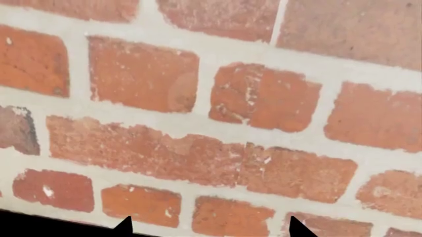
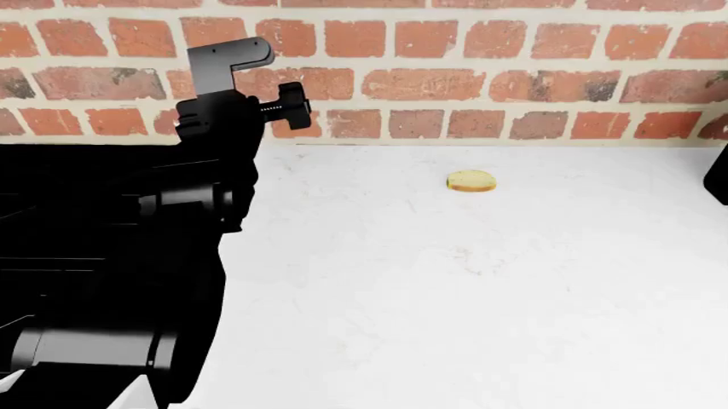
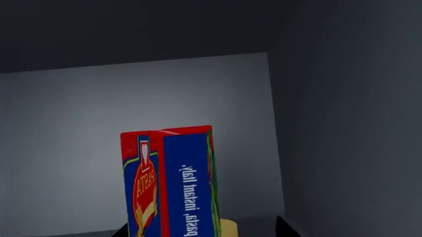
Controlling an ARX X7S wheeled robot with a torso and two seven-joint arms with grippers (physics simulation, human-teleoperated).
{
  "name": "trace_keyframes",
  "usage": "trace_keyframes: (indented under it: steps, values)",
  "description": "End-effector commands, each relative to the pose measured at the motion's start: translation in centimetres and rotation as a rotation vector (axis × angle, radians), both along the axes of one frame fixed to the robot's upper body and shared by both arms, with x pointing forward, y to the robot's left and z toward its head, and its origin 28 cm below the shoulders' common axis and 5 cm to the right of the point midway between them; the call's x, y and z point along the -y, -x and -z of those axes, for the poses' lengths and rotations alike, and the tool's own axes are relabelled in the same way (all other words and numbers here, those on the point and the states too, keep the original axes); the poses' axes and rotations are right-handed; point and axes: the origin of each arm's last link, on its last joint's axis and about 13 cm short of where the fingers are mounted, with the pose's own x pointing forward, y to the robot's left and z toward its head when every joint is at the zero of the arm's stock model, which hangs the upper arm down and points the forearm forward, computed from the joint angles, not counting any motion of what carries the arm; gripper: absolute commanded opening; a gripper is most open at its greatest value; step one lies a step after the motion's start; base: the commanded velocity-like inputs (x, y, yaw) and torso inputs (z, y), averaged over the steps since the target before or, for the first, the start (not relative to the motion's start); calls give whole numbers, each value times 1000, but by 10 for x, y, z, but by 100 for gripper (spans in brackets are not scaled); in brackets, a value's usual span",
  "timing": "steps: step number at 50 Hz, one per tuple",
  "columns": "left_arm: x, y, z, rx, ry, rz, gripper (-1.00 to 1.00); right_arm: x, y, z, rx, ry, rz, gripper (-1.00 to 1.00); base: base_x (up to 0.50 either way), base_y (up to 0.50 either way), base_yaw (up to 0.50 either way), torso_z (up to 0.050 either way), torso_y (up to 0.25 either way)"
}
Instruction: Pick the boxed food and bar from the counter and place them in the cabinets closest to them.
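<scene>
Red brick with pale mortar (image 2: 478, 85) fills the top band of my head view, and below it the smooth white stone-like counter with faint grey veining (image 2: 455, 290) spreads across the centre and right of the frame. A small round tan-yellow lump (image 2: 471, 181) sits on that counter just right of centre, near the wall. My black left arm (image 2: 125, 256) and a black shelved cabinet beyond it fill the left side of the head view, the arm reaching up to the bricks at upper left. At the far right edge a sliver of something dark (image 2: 718, 175) shows; I cannot tell what it is.

From the left wrist camera I see only the same brick wall close up, with two dark fingertips of the left gripper (image 1: 207, 228) poking in at the bottom edge, set well apart with nothing between them.

The right wrist camera looks into a dim grey cabinet interior (image 3: 132, 94). The tall, thin blue and red cardboard box with white lettering (image 3: 170, 182) stands low in the centre of that frame, with the dark tips of the right gripper (image 3: 201, 229) showing to either side of its lower end at the bottom edge. I cannot tell whether those fingers are clamped on the box or merely flank it.

The wrapped bar does not show in any of my views.
</scene>
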Motion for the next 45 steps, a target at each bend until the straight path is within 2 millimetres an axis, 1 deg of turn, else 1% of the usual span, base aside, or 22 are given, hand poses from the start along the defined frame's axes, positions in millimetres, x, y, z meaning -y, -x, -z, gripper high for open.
trace_keyframes:
  steps: [1, 12, 19, 26, 45]
  values:
    - [0, 0, -1, 2, -4, 0, 100, -6, -5, 21, -11, 37, -48, 100, 0, 0, 0, 0, 0]
    - [0, 0, 0, 1, -4, -1, 100, -13, 13, 13, 68, 104, -11, 100, 0, 0, 0, 0, 0]
    - [0, 0, 0, 1, -4, -2, 100, -18, 23, 9, 108, 128, -19, 100, 0, 0, 0, 0, 0]
    - [0, 0, 0, 1, -3, -1, 100, -20, 30, 7, 126, 156, -3, 100, 0, 0, 0, 0, 0]
    - [0, 0, 0, -1, -7, -2, 100, -13, 43, 0, 148, 176, 54, 100, 0, 0, 0, 0, 0]
